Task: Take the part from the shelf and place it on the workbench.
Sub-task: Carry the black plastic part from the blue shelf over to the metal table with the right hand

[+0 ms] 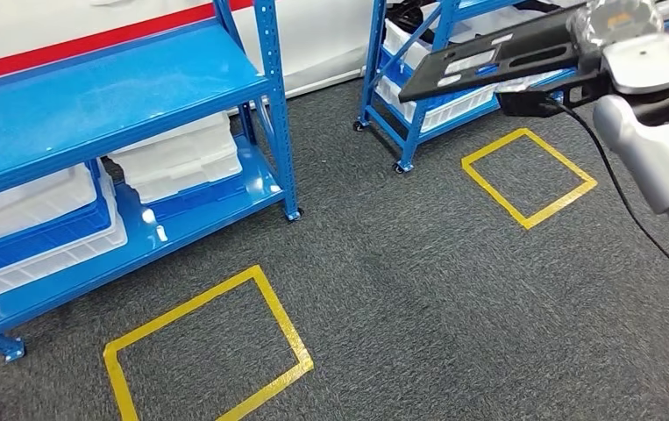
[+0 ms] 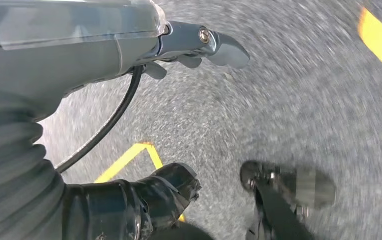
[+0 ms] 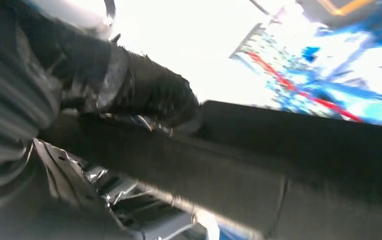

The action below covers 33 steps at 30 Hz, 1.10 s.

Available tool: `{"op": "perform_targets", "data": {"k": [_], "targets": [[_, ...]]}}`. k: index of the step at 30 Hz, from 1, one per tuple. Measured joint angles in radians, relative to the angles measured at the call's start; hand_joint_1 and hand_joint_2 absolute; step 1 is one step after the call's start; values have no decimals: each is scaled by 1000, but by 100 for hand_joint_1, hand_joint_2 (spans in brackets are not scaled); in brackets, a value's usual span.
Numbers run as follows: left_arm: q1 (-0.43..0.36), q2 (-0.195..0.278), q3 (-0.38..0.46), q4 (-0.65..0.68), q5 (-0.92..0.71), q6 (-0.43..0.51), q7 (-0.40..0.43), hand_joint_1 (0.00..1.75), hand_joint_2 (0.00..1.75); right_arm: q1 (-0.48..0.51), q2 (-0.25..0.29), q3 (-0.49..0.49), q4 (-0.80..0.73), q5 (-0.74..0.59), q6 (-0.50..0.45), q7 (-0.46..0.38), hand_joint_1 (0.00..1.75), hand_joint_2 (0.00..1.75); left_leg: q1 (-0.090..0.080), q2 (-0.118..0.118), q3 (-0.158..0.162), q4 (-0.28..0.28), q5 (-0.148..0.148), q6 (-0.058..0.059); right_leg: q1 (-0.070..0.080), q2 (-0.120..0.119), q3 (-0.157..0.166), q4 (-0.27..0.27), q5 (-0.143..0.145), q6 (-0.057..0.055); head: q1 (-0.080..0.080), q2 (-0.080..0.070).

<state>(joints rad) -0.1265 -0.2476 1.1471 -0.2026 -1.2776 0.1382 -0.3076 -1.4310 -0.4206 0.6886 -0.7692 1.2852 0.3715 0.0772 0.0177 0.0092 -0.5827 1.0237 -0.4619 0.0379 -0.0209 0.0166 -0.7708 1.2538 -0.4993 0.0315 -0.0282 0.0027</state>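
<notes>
The part (image 1: 488, 57) is a flat black plate with cut-outs, held level in the air at the upper right of the head view. My right hand (image 1: 615, 39) grips it at its near end, with the silver arm below. In the right wrist view the plate (image 3: 289, 165) runs as a dark band, and my dark fingers (image 3: 148, 95) lie over its edge. My left hand (image 2: 93, 50) hangs over the grey carpet, its thumb (image 2: 224, 47) and dark fingers (image 2: 163, 192) apart with nothing between them.
A blue shelf (image 1: 138, 88) with white bins (image 1: 181, 158) stands at the left. A second blue rack (image 1: 418, 96) on castors stands behind the plate. Yellow tape squares (image 1: 208, 351) (image 1: 528, 175) mark the dark carpet. A black cable (image 1: 611, 175) hangs from my right wrist.
</notes>
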Motion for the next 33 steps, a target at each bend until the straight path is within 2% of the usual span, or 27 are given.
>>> {"op": "perform_targets", "data": {"k": [1, 2, 3, 4, 5, 6, 7, 8, 10, 11, 12, 14, 15, 16, 17, 18, 19, 21, 23, 25, 26, 27, 29, 30, 31, 32, 33], "targets": [[-2, -1, -9, 0, -6, 1, 3, 0, 175, -21, 19, 5, 33, 5, -2, 12, 175, 175, 1, 13, 3, 0, -3, 0, -4, -8, -20, 43, -8, 3, 0, 0], [-3, -3, -15, 0, -8, 1, 6, 0, 175, -37, 34, 9, 59, 9, -3, 20, 175, 175, 2, 25, 8, 0, -7, -1, -7, -13, -25, 54, 1, 5, 0, 0], [-4, -4, -21, 0, -8, 2, 7, 0, 175, -49, 45, 14, 81, 11, -4, 24, 175, 175, 4, 37, 15, 1, -12, -3, -10, -20, -12, 27, 27, 7, 0, 0], [-4, -6, -24, 0, -5, 2, 8, 0, 175, -59, 54, 18, 99, 13, -5, 26, 175, 175, 5, 48, 22, 1, -18, -7, -12, -33, 16, -30, 64, 8, 0, 0], [-3, -7, -27, 0, 0, 2, 9, 0, 175, -70, 62, 22, 115, 16, -6, 25, 175, 175, 5, 59, 28, 2, -24, -13, -8, -59, 47, -91, 89, 8, 0, 0], [-3, -9, -28, 0, 7, 2, 10, 0, 175, -82, 69, 26, 128, 19, -8, 21, 175, 175, 2, 70, 32, 3, -30, -20, -1, -82, 74, -146, 105, 4, 1, 0], [-3, -9, -28, 0, 15, 2, 10, 0, 175, -93, 74, 29, 139, 22, -10, 15, 175, 175, -1, 82, 34, 3, -35, -26, 7, -100, 88, -179, 108, -2, 0, 0], [-2, -9, -28, 0, 22, 2, 12, 0, 175, -101, 78, 32, 147, 24, -12, 6, 175, 175, -6, 94, 36, 2, -38, -32, 14, -106, 93, -191, 101, -9, 0, 0], [-1, -9, -28, 0, 30, 1, 16, 0, 175, -105, 80, 36, 161, 17, -15, -14, 175, 175, -7, 117, 42, 0, -47, -42, 15, -81, 93, -199, 99, -24, 0, 0], [0, -9, -28, 0, 33, 1, 18, 0, 175, -105, 80, 36, 165, 8, -17, -22, 175, 175, -5, 108, 42, 7, -57, -45, 14, -66, 94, -202, 100, -30, 0, 0], [0, -8, -27, 0, 34, 2, 21, 0, 175, -104, 80, 35, 169, -4, -21, -27, 175, 175, -2, 88, 33, 30, -75, -47, 12, -53, 96, -205, 101, -37, 0, 0], [4, -8, -27, 0, 36, 6, 27, 0, 175, -100, 81, 30, 175, -36, -33, -27, 175, 175, 0, 28, -18, 137, -131, -45, 11, -27, 98, -209, 101, -49, 0, 0], [8, -8, -27, 0, 38, 8, 29, 0, 175, -95, 83, 25, 178, -58, -41, -24, 175, 175, 0, 11, -54, 207, -156, -44, 12, -12, 99, -209, 101, -53, 0, 0], [11, -8, -27, 0, 39, 10, 30, 0, 175, -87, 84, 17, 181, -81, -46, -21, 175, 175, -1, 2, -86, 261, -167, -43, 13, 6, 100, -208, 100, -55, 0, 0], [13, -7, -27, 0, 40, 12, 30, 0, 175, -78, 85, 7, 183, -102, -51, -19, 175, 175, -1, -2, -106, 285, -160, -42, 15, 25, 101, -206, 99, -56, 0, 0], [15, -7, -26, 0, 41, 14, 29, 0, 175, -71, 85, -4, 184, -123, -54, -17, 175, 175, -1, -5, -109, 271, -132, -39, 15, 43, 103, -204, 97, -56, 0, 0], [15, -7, -26, 0, 41, 14, 28, 0, 175, -64, 84, -18, 184, -143, -57, -15, 175, 175, -1, -11, -98, 224, -90, -36, 15, 60, 104, -201, 96, -55, 0, 0], [16, -5, -26, 0, 42, 14, 21, 0, 175, -57, 82, -52, 184, -184, -63, -10, 175, 175, 2, -56, -60, 108, -20, -27, 15, 88, 102, -193, 92, -51, 0, 0], [15, -3, -26, 0, 42, 12, 9, 0, 175, -54, 77, -90, 184, -209, -69, -3, 175, 175, 3, -87, -33, 44, -5, -24, 10, 112, 94, -190, 92, -41, 1, 0], [12, -3, -26, 0, 42, 7, -3, 0, 175, -51, 66, -121, 182, -216, -71, 2, 175, 175, -1, -70, -21, 26, -9, -21, 2, 134, 89, -194, 97, -26, 0, 0], [10, -4, -26, 0, 41, 5, -7, 0, 175, -49, 58, -134, 180, -217, -71, 5, 175, 175, -2, -57, -16, 19, -5, -16, 1, 122, 87, -193, 96, -19, 1, 0], [9, -5, -26, 0, 41, 4, -10, 0, 175, -50, 51, -144, 178, -217, -71, 6, 175, 175, -1, -43, -12, 12, -2, -10, 3, 96, 81, -180, 87, -14, 2, 0], [8, -6, -26, 0, 40, 3, -12, 0, 175, -52, 43, -160, 172, -216, -70, 8, 175, 175, -2, -17, -5, 2, 1, 0, 6, 22, 44, -95, 42, -6, 5, 0], [7, -6, -26, 0, 40, 3, -11, 0, 175, -51, 40, -166, 169, -215, -69, 8, 175, 175, -3, -4, -3, 2, 0, 3, 4, 1, 13, -32, 14, -2, 5, 0], [7, -6, -26, 0, 40, 4, -9, 0, 175, -47, 36, -169, 165, -213, -68, 9, 175, 175, -4, 9, -2, 2, -3, 4, 1, -7, -14, 24, -5, 1, 5, 0], [8, -6, -26, 0, 41, 5, -8, 0, 175, -42, 32, -172, 161, -212, -68, 9, 175, 175, -4, 23, 1, 3, -5, 4, -2, -10, -29, 52, -8, 4, 5, 0], [8, -6, -26, 0, 42, 6, -6, 0, 175, -36, 27, -174, 156, -210, -67, 9, 175, 175, -5, 36, 4, 3, -9, 3, -4, -13, -26, 47, 6, 5, 5, 0]]}}
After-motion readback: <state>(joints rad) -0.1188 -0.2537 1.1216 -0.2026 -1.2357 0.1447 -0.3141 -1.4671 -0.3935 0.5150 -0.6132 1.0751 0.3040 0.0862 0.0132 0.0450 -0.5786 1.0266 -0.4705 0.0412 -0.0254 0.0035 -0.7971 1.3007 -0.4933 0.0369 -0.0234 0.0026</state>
